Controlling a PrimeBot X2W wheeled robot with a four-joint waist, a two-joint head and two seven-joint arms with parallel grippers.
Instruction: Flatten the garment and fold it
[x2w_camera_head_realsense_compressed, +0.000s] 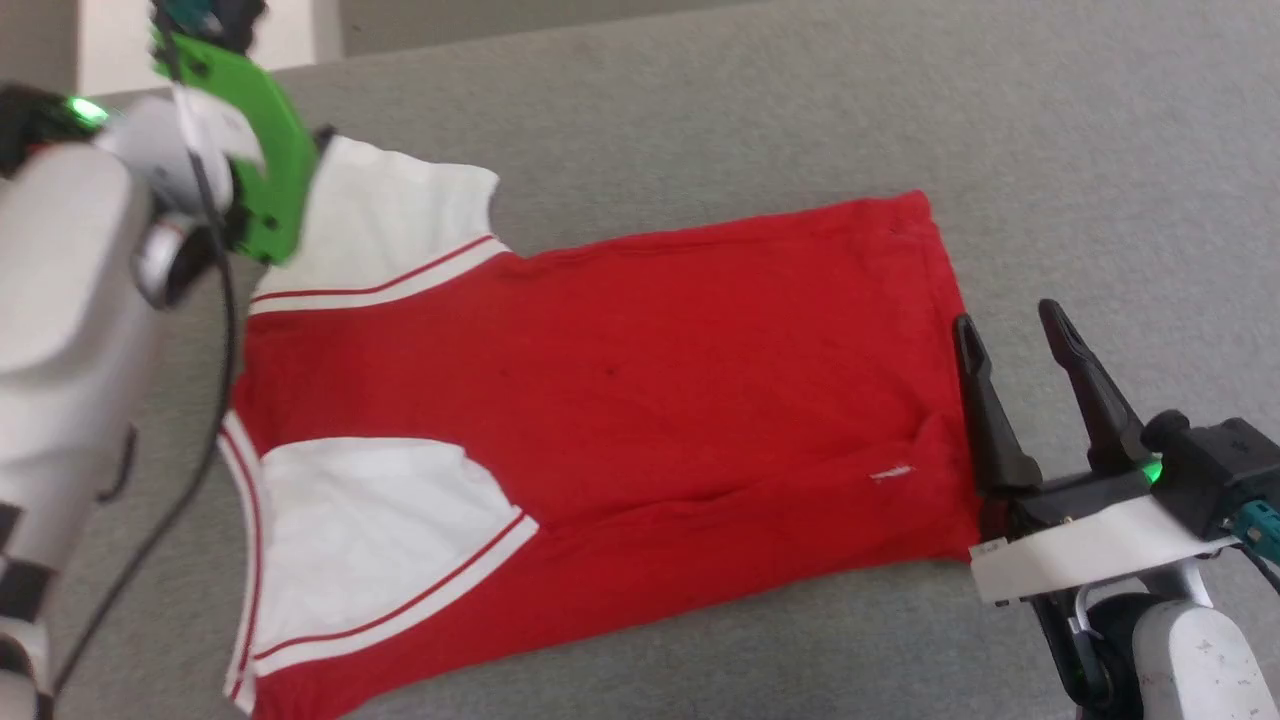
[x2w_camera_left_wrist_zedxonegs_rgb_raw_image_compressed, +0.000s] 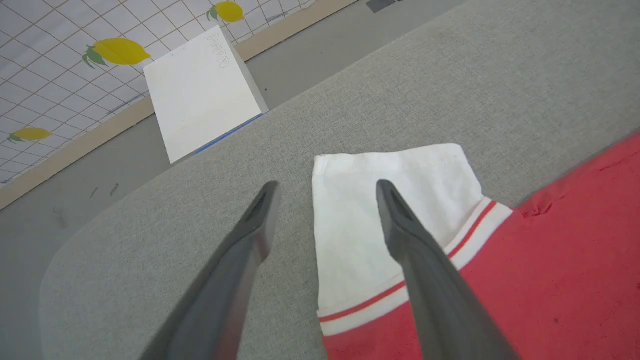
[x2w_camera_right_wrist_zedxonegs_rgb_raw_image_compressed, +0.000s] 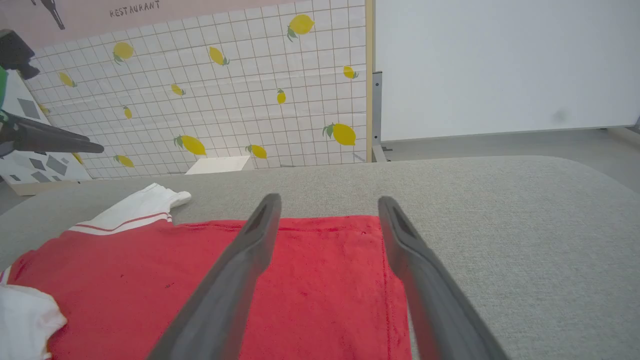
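Your shirt (x2w_camera_head_realsense_compressed: 620, 400) lies spread on the table (x2w_camera_head_realsense_compressed: 800, 120), plain red side up, with white sleeves trimmed in stripes and a crease near its hem. Your left gripper (x2w_camera_left_wrist_zedxonegs_rgb_raw_image_compressed: 326, 184) gapes wide over one sleeve's edge. Your right gripper (x2w_camera_head_realsense_compressed: 1006, 313), equally wide and empty, sits beside the hem.

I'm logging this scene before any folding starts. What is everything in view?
garment: one, red with white sleeves, spread on the table, no print showing
table: one, grey fabric top, under the garment
white box: one, white, on the floor beyond the table's edge
lemon-print wall: one, white grid with yellow lemons, behind the table
left gripper: one, dark fingers, open, over one sleeve's edge
right gripper: one, dark fingers, open, at the garment's hem
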